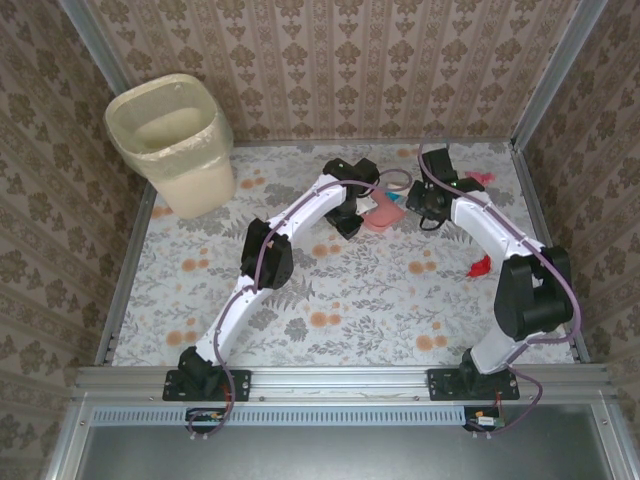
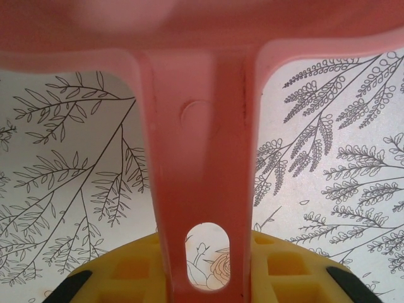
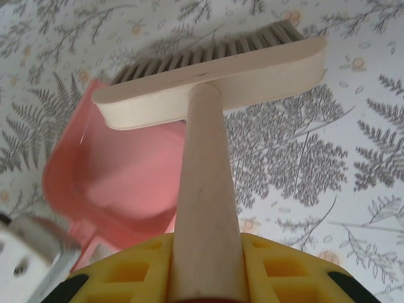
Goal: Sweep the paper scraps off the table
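Note:
My left gripper point(image 1: 350, 205) point(image 2: 205, 271) is shut on the handle of a flat pink dustpan point(image 2: 202, 139) point(image 1: 383, 216), which lies near the far middle of the table point(image 1: 200, 245). Close to its right, my right gripper point(image 1: 427, 198) point(image 3: 205, 271) is shut on the pale wooden handle of a hand brush point(image 3: 214, 76). The brush's grey bristles are held in the air above the dustpan's point(image 3: 120, 177) edge. Two red paper scraps lie on the right side: one point(image 1: 481, 265) beside my right arm, another point(image 1: 480, 178) by the far right edge.
A cream waste bin point(image 1: 175, 140) with a liner stands at the far left corner. Brown patterned walls close off the left, far and right sides. A metal rail point(image 1: 340, 382) runs along the near edge with both arm bases on it.

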